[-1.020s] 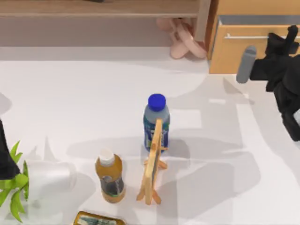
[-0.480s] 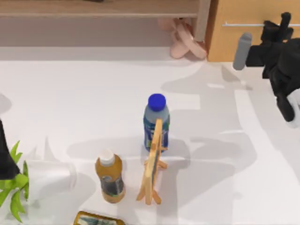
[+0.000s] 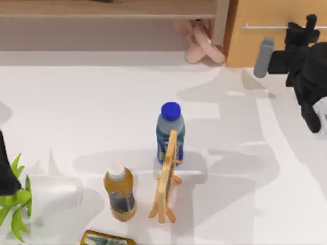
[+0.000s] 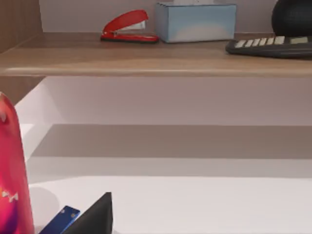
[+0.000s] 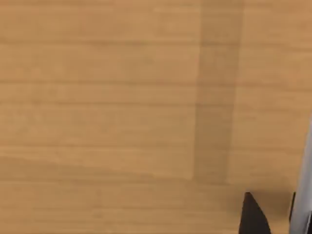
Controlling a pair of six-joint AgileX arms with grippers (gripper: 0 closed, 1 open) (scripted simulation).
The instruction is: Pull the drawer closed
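The drawer [image 3: 265, 48] sits at the back right of the table, its orange-brown wooden front standing flush with the cabinet, and none of its inside shows. A thin silver bar handle [image 3: 265, 26] runs across the front. My right gripper [image 3: 305, 28] is up against the drawer front at the handle's right end. In the right wrist view the wooden front [image 5: 122, 97] is very close, with the silver handle [image 5: 306, 170] at the picture's edge. My left arm [image 3: 5, 171] stays parked at the table's left edge.
A blue-capped bottle [image 3: 170, 131], a small wooden easel [image 3: 166, 178] and an orange bottle [image 3: 119, 192] stand mid-table. A white cup [image 3: 53, 193] and green plant [image 3: 15, 204] are front left. A pink object [image 3: 199, 41] lies under the shelf board [image 3: 107, 9].
The drawer slid back into the cabinet, hiding its white-walled inside, as my right gripper moved toward the back with it. Over the last half second almost nothing moved.
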